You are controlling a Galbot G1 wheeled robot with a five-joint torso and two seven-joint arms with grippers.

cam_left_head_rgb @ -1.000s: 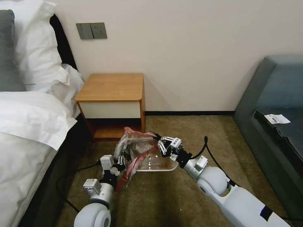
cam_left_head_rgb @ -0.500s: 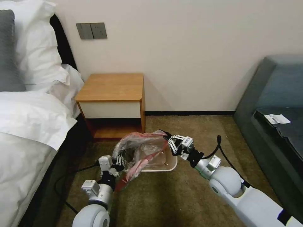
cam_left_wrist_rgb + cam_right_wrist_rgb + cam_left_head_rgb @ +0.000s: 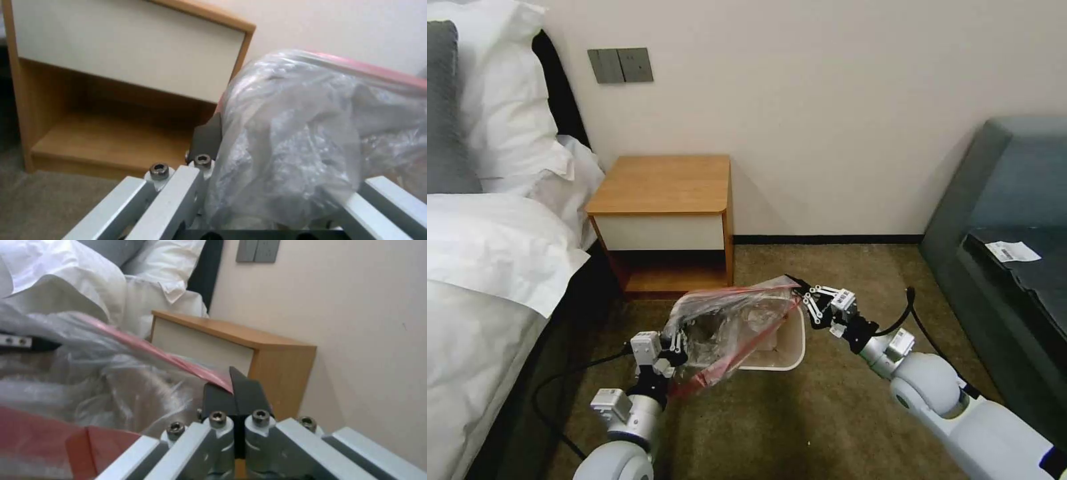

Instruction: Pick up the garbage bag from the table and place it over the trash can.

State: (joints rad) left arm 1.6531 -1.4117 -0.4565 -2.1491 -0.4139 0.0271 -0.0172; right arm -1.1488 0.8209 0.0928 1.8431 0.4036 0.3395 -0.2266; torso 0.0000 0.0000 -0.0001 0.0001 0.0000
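Right gripper (image 3: 802, 293): jaws pressed flat together on the red-banded rim of the garbage bag (image 3: 727, 327); in the right wrist view the two dark fingers (image 3: 233, 395) meet with the red strip pinched between them. It sits at the right far corner of the trash can (image 3: 787, 350), just above the rim.

Left gripper (image 3: 675, 343): clamped on the opposite side of the bag, well above the floor on the left of the bin. In the left wrist view crinkled plastic (image 3: 307, 140) bunches between its white linkage bars; one dark finger (image 3: 206, 138) lies against the film. The other finger is hidden behind the plastic.

Bag: stretched between the two grippers, mouth pulled wide, red band running as a taut line along its far edge and again along its near lower edge. Translucent grey film, much wrinkled. It hangs over the left and middle part of the bin's opening; the near right corner of the cream rim is bare. Contents of bin not discernible through the film.

Trash can stands on the brown carpet (image 3: 800, 413), in front of and slightly right of the table (image 3: 664, 183). Table shelf holds nothing visible. Bed with white linen (image 3: 487, 247) at left; grey sofa (image 3: 1014, 200) at right.
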